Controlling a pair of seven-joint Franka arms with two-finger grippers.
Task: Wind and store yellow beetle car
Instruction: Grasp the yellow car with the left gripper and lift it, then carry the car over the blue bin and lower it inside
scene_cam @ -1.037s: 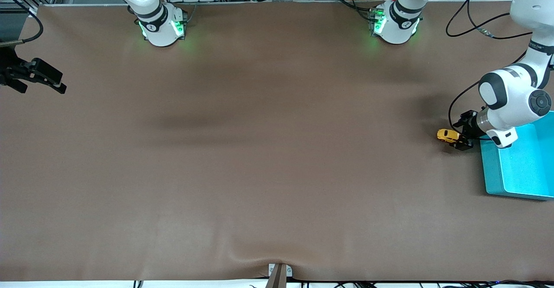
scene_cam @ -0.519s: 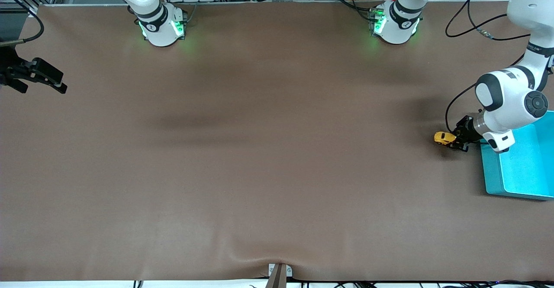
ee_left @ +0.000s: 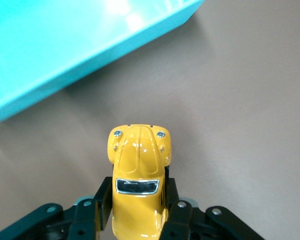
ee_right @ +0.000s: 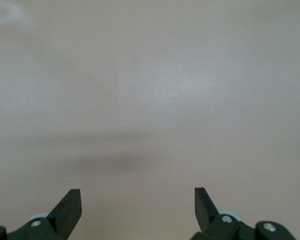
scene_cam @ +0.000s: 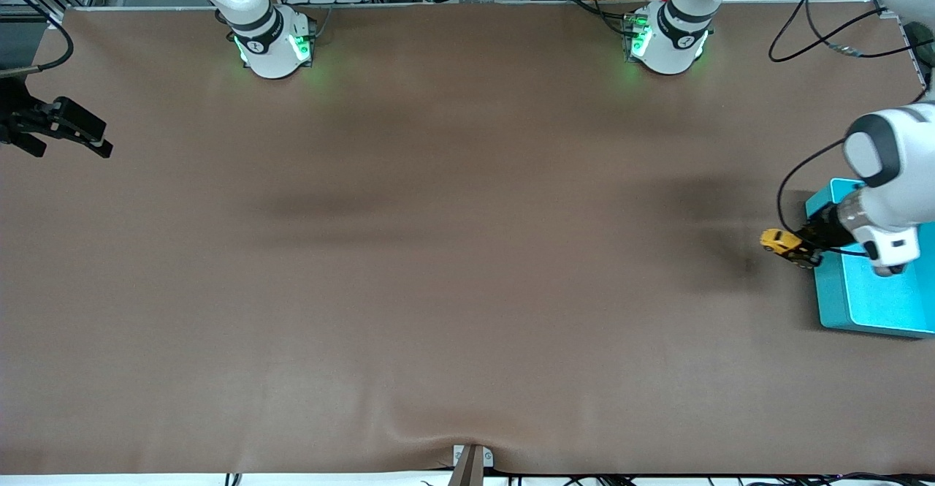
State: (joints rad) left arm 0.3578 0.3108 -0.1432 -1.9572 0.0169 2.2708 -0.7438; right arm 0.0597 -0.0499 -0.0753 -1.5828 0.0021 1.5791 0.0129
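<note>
1. Step in hand, as I judge it: carrying to storage. The left gripper point(scene_cam: 809, 252), at the right edge of the front view a little below mid-height, has its jaws pinched on the car point(scene_cam: 781, 243), gripping its flanks toward the rear; the nose pokes out past the fingers point(ee_left: 103, 200).
2. The car appears lifted off the table point(scene_cam: 438, 252): a dark shadow lies on the cloth to its left in the front view, apart from it. It hangs just outside the bin point(scene_cam: 865, 310), beside the bin's wall.
3. Whether the winding is done cannot be told from these views.
4. Next move, by my reading: bring the car over the rim and above the bin's floor, lower it, then let go. The car is small, so the grip must not slacken before it clears the wall.
5. The bin, turquoise, sits at the right edge of the front view. The part of its inside that shows holds nothing; the arm hides some of it.
6. The right gripper point(scene_cam: 73, 135) waits at the left edge, upper part, jaws wide apart and holding nothing.
</note>
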